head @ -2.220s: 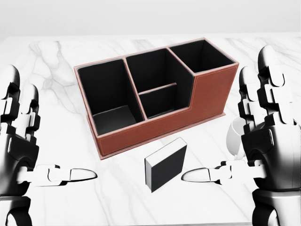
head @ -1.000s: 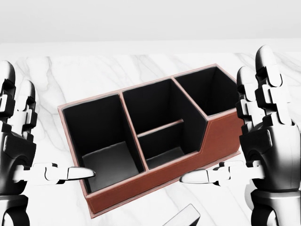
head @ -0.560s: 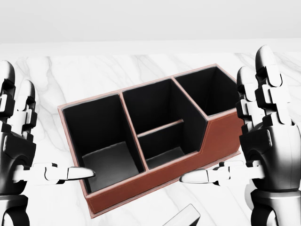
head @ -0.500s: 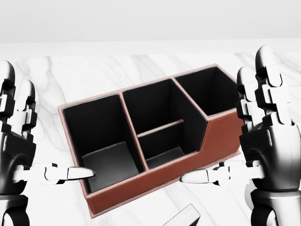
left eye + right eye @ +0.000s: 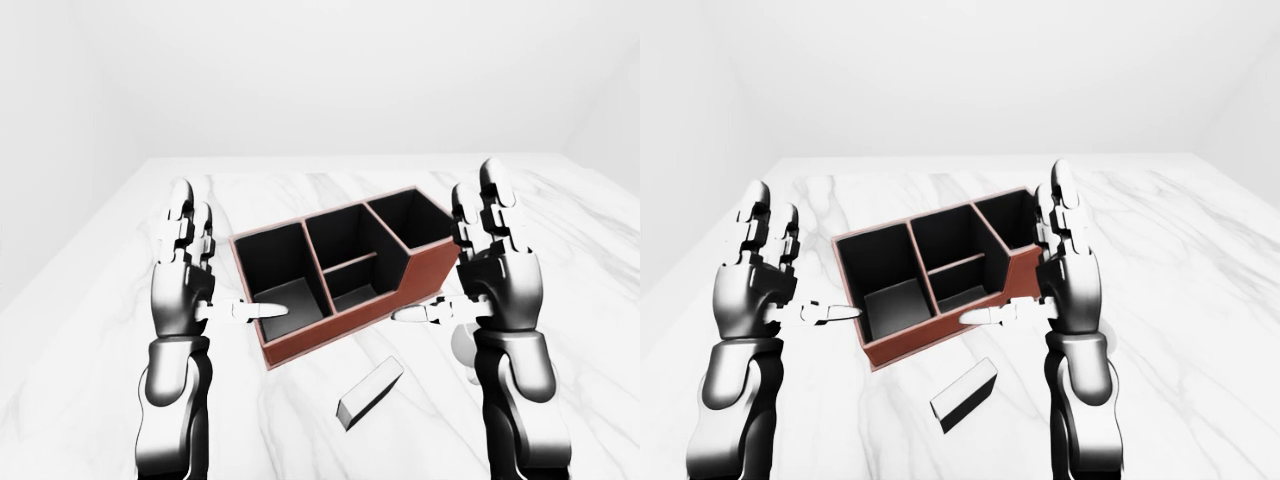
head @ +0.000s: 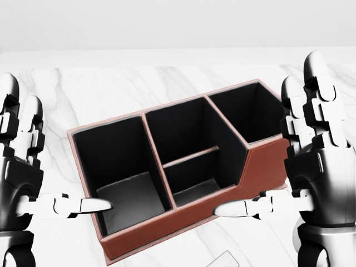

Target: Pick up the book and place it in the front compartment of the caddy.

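Observation:
The brown caddy (image 6: 167,225) with black compartments stands on the white marble table (image 5: 300,200), in the middle of the head view. Its low middle compartment (image 6: 192,189) is empty. The book (image 5: 370,392), dark with a pale page edge, stands on its edge on the table below the caddy; only its corner (image 6: 222,260) shows at the bottom of the head view. My left hand (image 5: 234,252) is open and raised at the caddy's left. My right hand (image 5: 443,243) is open and raised at its right. Both thumbs point inward in front of the caddy. Neither hand touches anything.
A white mug (image 5: 461,346) shows partly behind my right hand. The table's left edge (image 5: 90,290) runs beside my left arm. Pale walls stand beyond the table.
The whole picture has shifted: the caddy now sits lower and larger in the head view, and the book has slid to the bottom edge. The camera moved; both hands keep their pose.

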